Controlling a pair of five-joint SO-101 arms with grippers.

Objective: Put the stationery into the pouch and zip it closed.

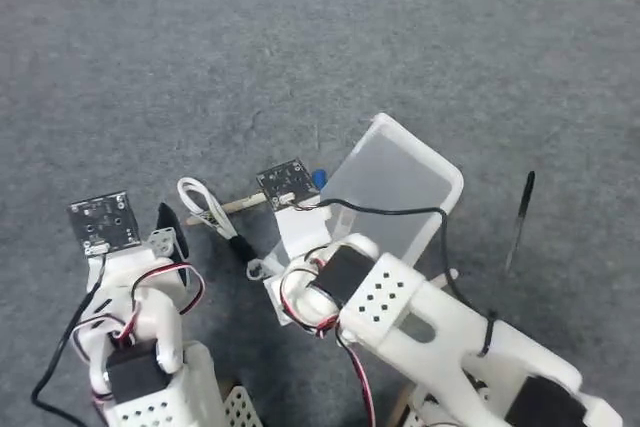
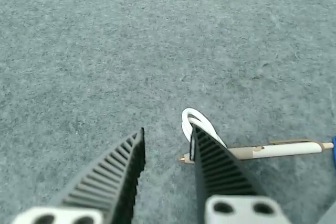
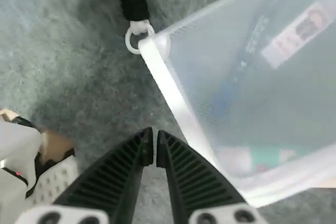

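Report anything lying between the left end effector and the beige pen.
Only the white cord loop: it lies at the tip of the beige pen, just ahead of the open left end effector.

White arms (image 1: 440,332), black ribbed fingers (image 2: 113,182), red/black cables (image 1: 197,292).

Bright, even light leaves soft, faint shadows on the grey carpet (image 1: 300,67).
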